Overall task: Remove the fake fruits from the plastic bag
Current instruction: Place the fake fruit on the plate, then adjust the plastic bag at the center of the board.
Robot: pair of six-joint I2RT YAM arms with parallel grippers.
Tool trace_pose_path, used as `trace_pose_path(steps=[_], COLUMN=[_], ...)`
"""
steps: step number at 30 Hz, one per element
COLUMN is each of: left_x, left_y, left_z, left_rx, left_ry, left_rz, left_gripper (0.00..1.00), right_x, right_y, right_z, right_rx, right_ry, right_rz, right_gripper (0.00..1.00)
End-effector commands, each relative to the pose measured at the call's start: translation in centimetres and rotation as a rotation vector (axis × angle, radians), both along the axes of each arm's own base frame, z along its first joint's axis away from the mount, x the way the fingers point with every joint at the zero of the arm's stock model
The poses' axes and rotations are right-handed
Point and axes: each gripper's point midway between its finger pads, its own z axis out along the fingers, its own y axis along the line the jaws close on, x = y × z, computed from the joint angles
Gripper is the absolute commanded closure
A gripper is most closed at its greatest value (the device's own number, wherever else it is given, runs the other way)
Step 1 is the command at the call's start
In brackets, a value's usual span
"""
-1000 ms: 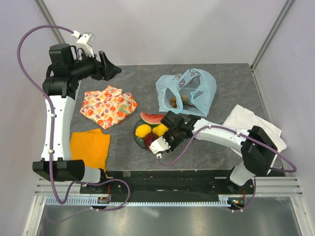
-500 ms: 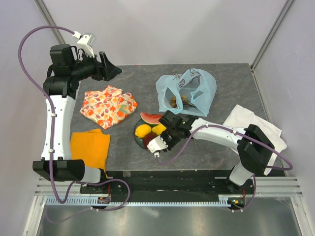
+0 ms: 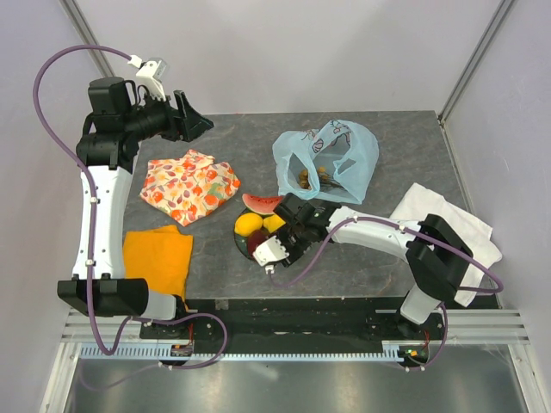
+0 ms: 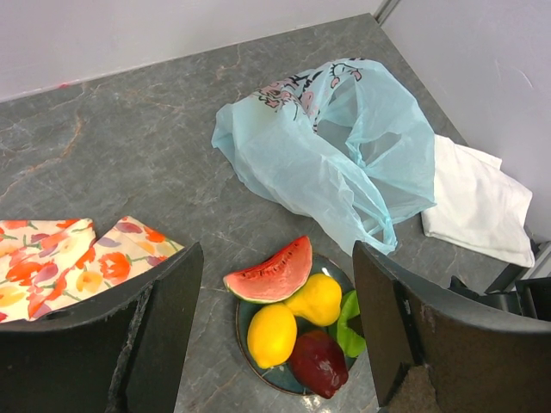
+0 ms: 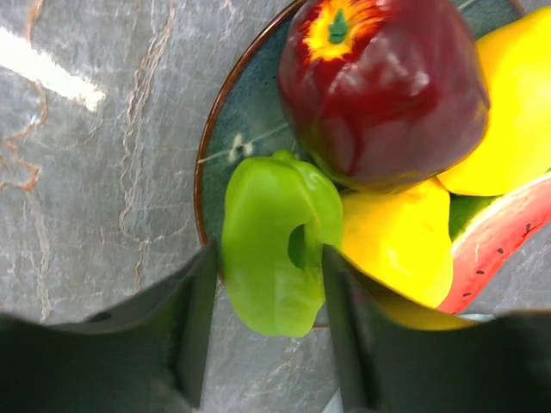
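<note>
OK, right gripper [image 5: 269,258] sits part-open either side of the green piece [image 5: 258,215] on the plate [image 5: 207,151] rim, near the desk's [image 3: 224,138] front edge; grip unclear. Lemon, pear, watermelon [image 4: 271,274] and red fruit [image 5: 383,86] are plated. Bag [image 4: 336,155] behind, small brownish items [image 3: 307,178] inside. Left gripper [image 4: 277,251] wide open, empty, above the far-left corner.

bright, even light from above; shadows on the table [image 3: 224,129] are soft and short; in the right wrist view a white glare streak lies on the stone; the dark red fruit [image 5: 379,86] shines; the right gripper [image 5: 269,258] looks blurred; top view sharp.
</note>
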Motion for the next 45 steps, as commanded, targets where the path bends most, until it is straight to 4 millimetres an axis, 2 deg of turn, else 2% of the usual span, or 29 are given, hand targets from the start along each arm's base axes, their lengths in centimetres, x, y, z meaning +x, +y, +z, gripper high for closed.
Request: trace_pose_path(steps=[1, 2, 4, 5, 8, 9, 11, 12, 14, 15, 17, 18, 20, 21, 23, 24, 25, 28, 30, 31, 32, 33, 34, 37, 40, 41, 43, 44, 45], left_x=[0.0, 0.1, 0.3, 0.3, 0.6, 0.6, 0.8, 1.0, 0.7, 0.1, -0.4, -1.1, -1.9, -2.5, -2.9, -3.1, -3.2, -3.7, -4.0, -4.0, -4.4, -4.3, -4.4, -5.0, -5.4, -5.6, -6.0, -6.4, -6.7], left_y=[-0.3, -0.4, -0.5, -0.5, -0.7, -0.8, -1.0, -1.1, -2.8, -4.4, -6.1, -7.8, -9.4, -10.6, -11.7, -12.6, -13.1, -14.8, -16.1, -16.5, -17.2, -17.3, -17.5, -17.7, -17.5, -17.6, -17.8, -18.3, -18.5], left_z=[0.4, 0.4, 0.4, 0.3, 0.4, 0.5, 0.2, 0.0, -0.6, -1.1, -2.6, -3.4, -5.6, -6.6, -8.4, -9.5, -10.0, -12.0, -13.3, -13.7, -14.1, -14.3, -14.2, -13.3, -13.2, -13.3, -13.3, -13.2, -13.1], left_rx=[-0.003, -0.005, -0.011, -0.015, -0.023, -0.024, -0.021, -0.017, -0.002, 0.013, 0.047, 0.073, 0.087, 0.086, 0.082, 0.073, 0.069, 0.073, 0.110, 0.126, 0.146, 0.166, 0.174, 0.195, 0.207, 0.203, 0.208, 0.221, 0.232], left_ry=[-0.029, -0.029, -0.026, -0.021, -0.021, -0.023, -0.016, -0.013, 0.001, 0.006, 0.035, 0.040, 0.099, 0.134, 0.192, 0.240, 0.264, 0.332, 0.340, 0.341, 0.335, 0.327, 0.317, 0.287, 0.279, 0.283, 0.267, 0.245, 0.225], left_rz=[-0.036, -0.039, -0.045, -0.047, -0.053, -0.056, -0.058, -0.058, -0.091, -0.134, -0.167, -0.210, -0.253, -0.282, -0.305, -0.314, -0.322, -0.357, -0.387, -0.390, -0.408, -0.404, -0.408, -0.431, -0.437, -0.446, -0.479, -0.506, -0.520], left_gripper=[0.23, 0.23, 0.23, 0.23, 0.23, 0.23, 0.24, 0.24, 0.24, 0.24, 0.24, 0.24, 0.24, 0.24, 0.24, 0.24, 0.24, 0.24, 0.24, 0.24, 0.24, 0.24, 0.24, 0.24, 0.26, 0.26, 0.28, 0.28, 0.27], right_x=[-0.2, -0.4, -0.7, -0.9, -0.8, -0.5, -0.3, 0.4, 1.0, 2.3, 3.8, 5.4, 7.5, 8.5, 10.5, 11.6, 12.3, 15.7, 17.5, 17.8, 18.9, 19.6, 20.2, 21.4, 21.2, 20.9, 21.0, 20.8, 20.4], right_y=[-0.4, -0.9, -1.4, -1.9, -2.5, -2.7, -3.5, -4.0, -5.2, -6.2, -7.1, -8.5, -9.3, -10.2, -10.1, -10.6, -10.1, -10.4, -10.1, -9.3, -9.7, -9.5, -9.1, -8.7, -7.4, -6.8, -6.4, -6.2, -5.5], right_z=[1.0, 0.9, 1.6, 1.7, 3.8, 5.2, 6.9, 8.7, 10.4, 12.4, 15.2, 16.1, 17.9, 18.1, 18.5, 18.5, 18.9, 18.2, 16.8, 17.0, 15.4, 15.3, 14.3, 13.4, 13.2, 13.3, 13.0, 13.3, 14.1], right_rx=[-0.005, -0.023, -0.027, -0.039, -0.017, 0.007, 0.019, 0.043, 0.066, 0.116, 0.221, 0.265, 0.359, 0.405, 0.469, 0.512, 0.560, 0.624, 0.622, 0.654, 0.645, 0.678, 0.690, 0.722, 0.717, 0.717, 0.718, 0.728, 0.748], right_ry=[-0.011, -0.002, -0.006, 0.001, -0.030, -0.054, -0.070, -0.107, -0.114, -0.140, -0.113, -0.096, -0.068, -0.017, 0.023, 0.083, 0.126, 0.206, 0.265, 0.338, 0.389, 0.435, 0.529, 0.661, 0.759, 0.807, 0.867, 0.923, 0.980], right_rz=[0.001, -0.001, -0.001, -0.008, -0.048, -0.063, -0.114, -0.150, -0.241, -0.316, -0.485, -0.584, -0.721, -0.836, -0.931, -1.037, -1.057, -1.226, -1.279, -1.295, -1.341, -1.362, -1.411, -1.443, -1.381, -1.362, -1.358, -1.372, -1.328], right_gripper=[0.37, 0.22, 0.02, 0.02, 0.02, 0.02, 0.02, 0.02, 0.02, 0.02, 0.02, 0.02, 0.02, 0.02, 0.02, 0.02, 0.02, 0.02, 0.02, 0.02, 0.02, 0.02, 0.02, 0.02, 0.10, 0.21, 0.37, 0.55, 0.63])
